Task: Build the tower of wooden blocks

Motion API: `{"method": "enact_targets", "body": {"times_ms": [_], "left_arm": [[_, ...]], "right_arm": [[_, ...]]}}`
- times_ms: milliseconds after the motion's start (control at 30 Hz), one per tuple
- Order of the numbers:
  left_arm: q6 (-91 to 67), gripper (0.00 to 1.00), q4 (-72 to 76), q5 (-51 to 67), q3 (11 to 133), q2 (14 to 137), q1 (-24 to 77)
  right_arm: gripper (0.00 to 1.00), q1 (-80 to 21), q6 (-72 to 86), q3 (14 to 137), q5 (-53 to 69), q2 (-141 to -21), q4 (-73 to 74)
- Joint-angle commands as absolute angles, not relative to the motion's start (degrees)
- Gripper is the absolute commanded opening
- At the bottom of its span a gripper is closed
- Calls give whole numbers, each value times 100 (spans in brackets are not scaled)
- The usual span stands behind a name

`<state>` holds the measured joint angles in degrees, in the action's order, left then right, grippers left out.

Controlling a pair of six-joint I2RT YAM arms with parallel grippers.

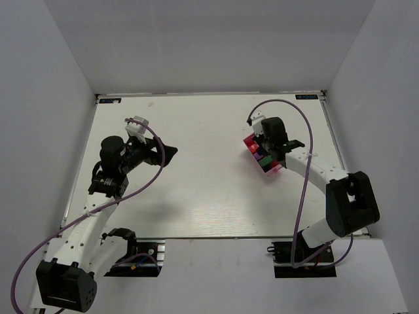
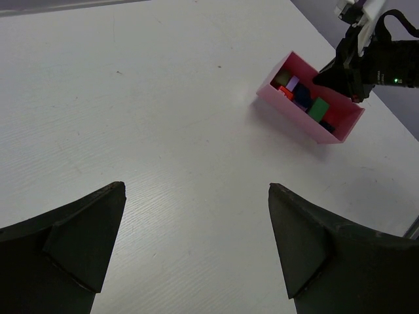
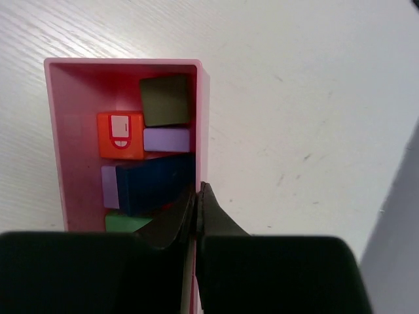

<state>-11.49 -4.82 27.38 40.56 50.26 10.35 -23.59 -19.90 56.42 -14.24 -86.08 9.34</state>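
Nearest your lens, the left gripper (image 2: 195, 190) hangs released, its dark fingers spread wide over bare desk (image 1: 196, 196) toward the left edge. The pink tray (image 3: 124, 62) sits in the desk's right half, short of the right edge. Your right gripper (image 3: 198, 190) is clenched on the tray's long wall, one finger inside and one outside. All the wood blocks (image 3: 157, 183) you can see lie packed in the tray: dark blue, dark grey, red, green and lilac.
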Motion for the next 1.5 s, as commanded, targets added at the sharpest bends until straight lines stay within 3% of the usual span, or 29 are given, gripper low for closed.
{"method": "enact_targets", "body": {"times_ms": [0, 400, 633, 1000, 1167, 1400, 1467], "left_arm": [[-1178, 100, -519, 2681, 4201, 4992, 1063], [-1178, 100, -519, 2681, 4201, 5045, 1063], [-1178, 100, -519, 2681, 4201, 5045, 1063], [-1178, 100, -519, 2681, 4201, 5045, 1063], [-1178, 100, -519, 2681, 4201, 5045, 1063], [-1178, 100, -519, 2681, 4201, 5045, 1063], [-1178, 100, -519, 2681, 4201, 5045, 1063]], "right_arm": [[0, -2557, -2539, 5458, -2469, -8420, 71], [0, -3067, -3550, 4755, -3999, -8578, -1379], [0, -3427, -4763, 4184, -4824, -8920, -2960], [0, -3770, -5590, 3718, -5027, -9132, -4061], [21, -3876, -5476, 3700, -4940, -9228, -3718], [23, -3946, -5599, 3613, -5062, -9439, -3885], [18, -3981, -5607, 3577, -5019, -9439, -3876]]}}
